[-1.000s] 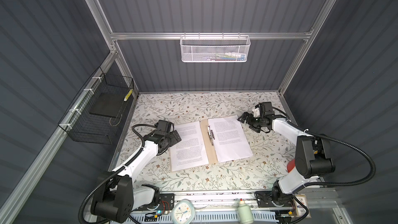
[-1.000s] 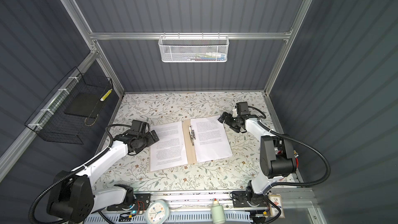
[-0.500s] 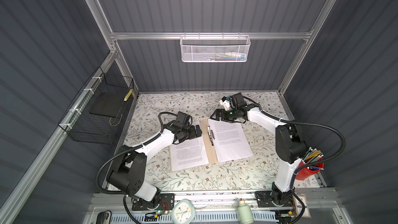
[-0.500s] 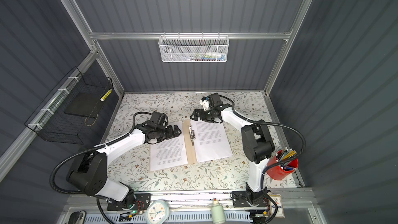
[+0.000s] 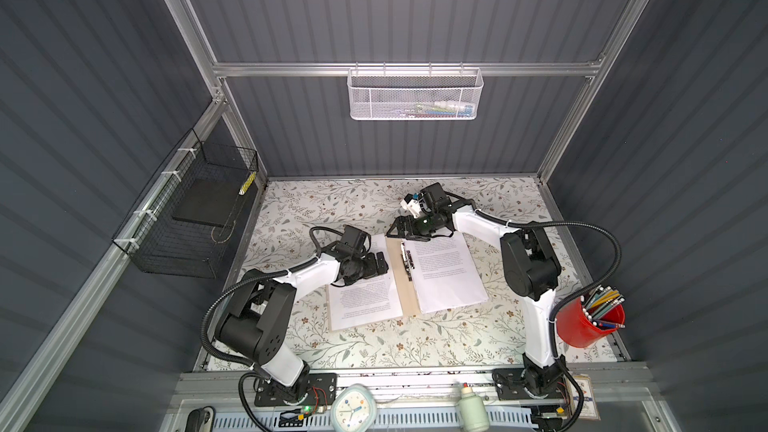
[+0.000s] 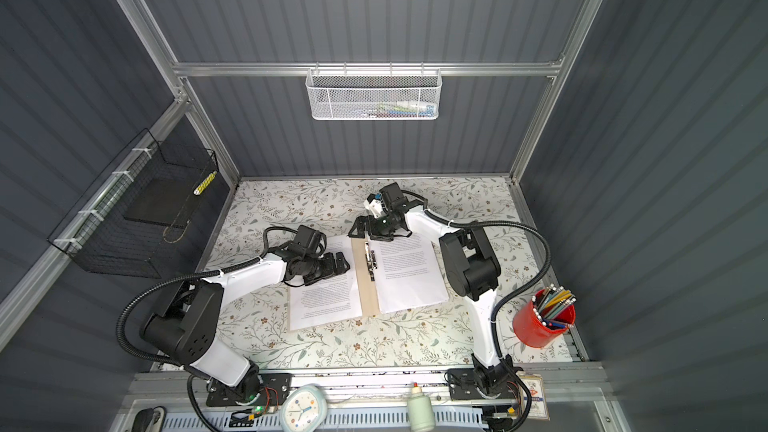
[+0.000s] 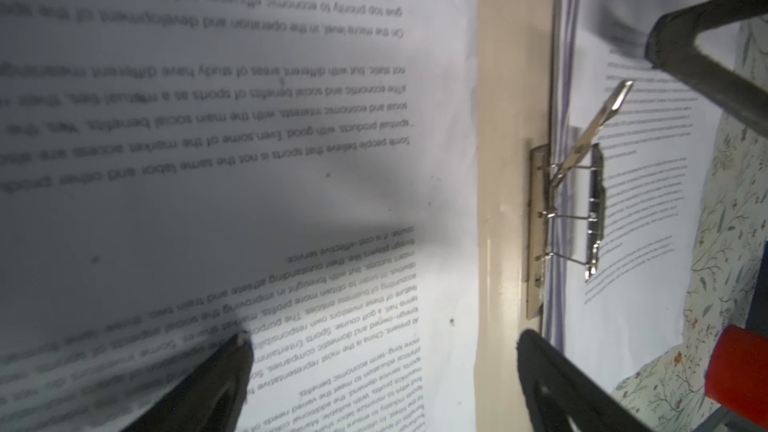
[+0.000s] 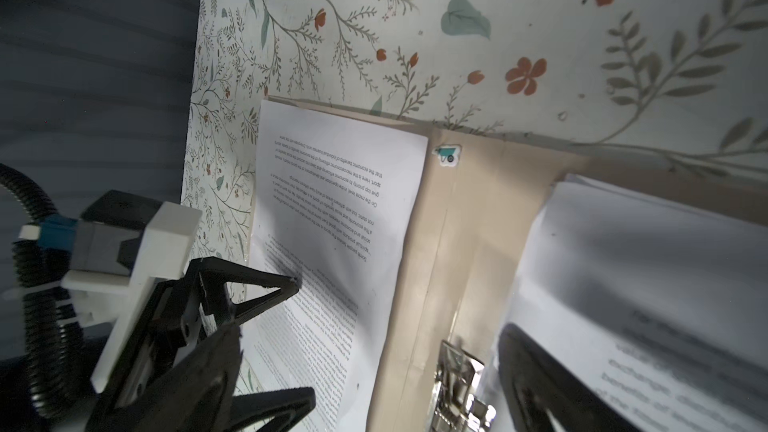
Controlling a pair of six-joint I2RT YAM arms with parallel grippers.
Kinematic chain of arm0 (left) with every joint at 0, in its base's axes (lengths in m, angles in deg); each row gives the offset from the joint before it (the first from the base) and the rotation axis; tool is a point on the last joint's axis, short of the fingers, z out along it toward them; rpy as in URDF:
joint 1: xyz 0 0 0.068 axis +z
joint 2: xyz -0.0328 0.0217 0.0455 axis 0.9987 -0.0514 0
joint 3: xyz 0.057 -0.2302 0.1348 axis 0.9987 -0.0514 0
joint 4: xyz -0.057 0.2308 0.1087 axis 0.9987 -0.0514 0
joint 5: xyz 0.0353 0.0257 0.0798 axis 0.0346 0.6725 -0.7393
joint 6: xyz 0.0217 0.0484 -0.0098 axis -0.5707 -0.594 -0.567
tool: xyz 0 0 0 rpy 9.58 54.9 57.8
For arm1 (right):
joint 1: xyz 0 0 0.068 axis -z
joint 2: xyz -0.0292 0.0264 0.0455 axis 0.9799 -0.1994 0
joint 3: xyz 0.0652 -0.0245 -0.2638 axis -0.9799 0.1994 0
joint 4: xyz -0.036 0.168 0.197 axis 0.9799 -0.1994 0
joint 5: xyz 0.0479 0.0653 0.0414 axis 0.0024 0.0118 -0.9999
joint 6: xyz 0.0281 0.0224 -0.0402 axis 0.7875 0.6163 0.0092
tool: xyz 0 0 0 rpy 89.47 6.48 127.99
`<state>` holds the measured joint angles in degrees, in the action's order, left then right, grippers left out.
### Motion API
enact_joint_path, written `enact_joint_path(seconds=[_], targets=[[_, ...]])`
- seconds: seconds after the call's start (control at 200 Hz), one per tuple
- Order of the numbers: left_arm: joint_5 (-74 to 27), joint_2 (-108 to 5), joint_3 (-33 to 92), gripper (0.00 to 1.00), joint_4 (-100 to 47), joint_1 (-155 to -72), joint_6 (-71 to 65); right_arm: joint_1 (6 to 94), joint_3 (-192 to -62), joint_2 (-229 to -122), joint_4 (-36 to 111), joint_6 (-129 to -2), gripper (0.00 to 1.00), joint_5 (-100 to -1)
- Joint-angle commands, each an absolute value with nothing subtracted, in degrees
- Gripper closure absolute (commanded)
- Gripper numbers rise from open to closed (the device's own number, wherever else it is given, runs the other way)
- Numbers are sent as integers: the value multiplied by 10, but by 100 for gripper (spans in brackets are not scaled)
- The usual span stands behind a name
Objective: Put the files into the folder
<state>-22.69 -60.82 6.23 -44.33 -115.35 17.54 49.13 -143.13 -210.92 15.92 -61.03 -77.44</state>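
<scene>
The floral worktop [image 5: 374, 347] carries everything, and near its middle the tan folder [image 5: 405, 297] lies opened flat, both covers down, which leaves its inside free to be loaded from above. The files [image 5: 446, 280] are split across it. A thick stack covers the right cover, its inner edge drawn up against the spine. A single sheet [image 5: 365, 301] lies on the left cover, apart from the stack and slightly skewed, so it looks like the page not yet gathered with the rest. The left tool [image 5: 383, 264] hangs low over the far part of that sheet with its jaws wide apart and nothing between them. One fingertip [image 7: 239, 340] seems to touch the paper, likely to pin or slide it toward the spine, since a flat, floppy page offers no edge to pinch. The right tool [image 5: 397, 229] sits at the folder's far edge just beside the spine, jaws likewise spread and empty. Judging by its place, it is there to steady the cardboard or reach the fastener. The metal clip [image 7: 582, 201] on the spine has its lever tilted up and its bar lifted off the stack, which would let another page slip under. A tiny sticker [image 8: 446, 155] marks the folder's far corner by the spine.
</scene>
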Motion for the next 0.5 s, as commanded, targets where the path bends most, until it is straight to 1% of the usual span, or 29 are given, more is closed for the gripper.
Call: enact_joint_path(seconds=[0.0,0.27,0.495], targets=[[-226,-607,38,0,-439,-1151,185,485,-1441,-2119,157,-606,4,-791],[-250,-594,7,0,-453,-1151,194,476,-1446,-2139,171,-592,4,-824],[-263,-586,3,0,-457,-1151,197,468,-1431,-2133,193,-582,4,-860]])
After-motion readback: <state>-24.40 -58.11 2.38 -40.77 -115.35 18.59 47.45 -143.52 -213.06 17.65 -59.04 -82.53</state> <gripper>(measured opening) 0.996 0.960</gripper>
